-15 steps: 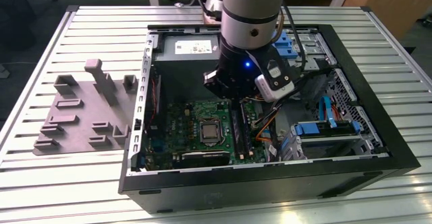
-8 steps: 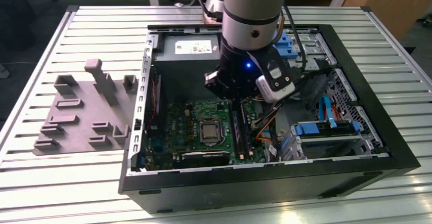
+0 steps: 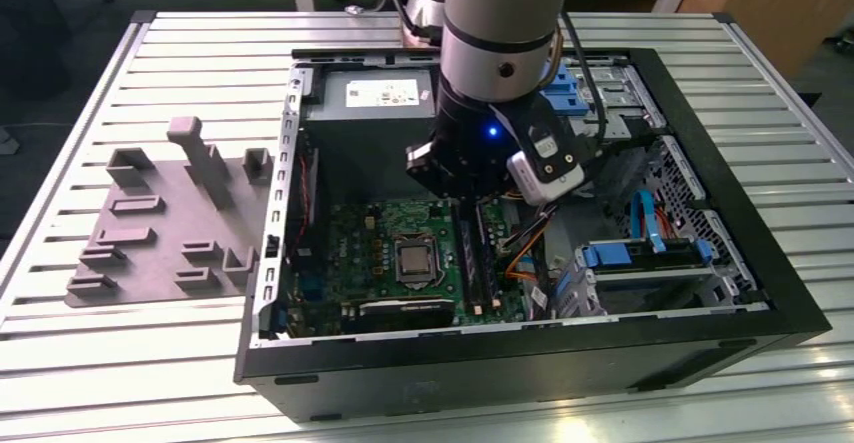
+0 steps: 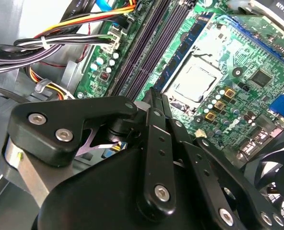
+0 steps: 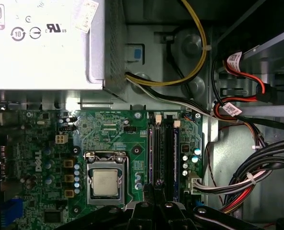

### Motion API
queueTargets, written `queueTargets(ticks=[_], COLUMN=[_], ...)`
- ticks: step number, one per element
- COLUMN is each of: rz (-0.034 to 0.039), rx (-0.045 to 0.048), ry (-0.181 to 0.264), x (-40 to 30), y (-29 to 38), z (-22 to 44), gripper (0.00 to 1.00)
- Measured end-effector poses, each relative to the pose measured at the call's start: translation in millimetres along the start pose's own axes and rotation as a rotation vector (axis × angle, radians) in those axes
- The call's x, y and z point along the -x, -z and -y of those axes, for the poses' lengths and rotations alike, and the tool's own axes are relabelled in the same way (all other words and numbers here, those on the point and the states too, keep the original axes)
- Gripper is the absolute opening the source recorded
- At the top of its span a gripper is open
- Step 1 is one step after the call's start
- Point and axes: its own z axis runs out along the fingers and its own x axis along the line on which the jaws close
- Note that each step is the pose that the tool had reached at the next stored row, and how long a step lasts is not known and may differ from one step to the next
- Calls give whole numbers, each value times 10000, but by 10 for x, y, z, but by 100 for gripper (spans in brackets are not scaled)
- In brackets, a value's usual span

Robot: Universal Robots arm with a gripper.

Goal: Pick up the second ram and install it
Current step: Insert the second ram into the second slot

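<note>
One open computer case (image 3: 534, 368) holds the motherboard (image 3: 354, 238); the gripper (image 4: 153, 98) hangs clenched over its slots (image 4: 149, 48).

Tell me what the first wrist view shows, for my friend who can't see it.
The black gripper hangs over the long black slots on a green motherboard. A square silver processor sits beside the slots, a grey power-supply box lies past the board's edge, and bundles of coloured cables run through the case.
</note>
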Motion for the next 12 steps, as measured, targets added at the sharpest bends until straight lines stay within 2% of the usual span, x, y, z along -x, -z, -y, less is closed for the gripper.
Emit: queueTargets(ticks=[12], rz=[-1], rx=[-1], ry=[0], x=[4], y=[-50], z=[6], gripper=[11])
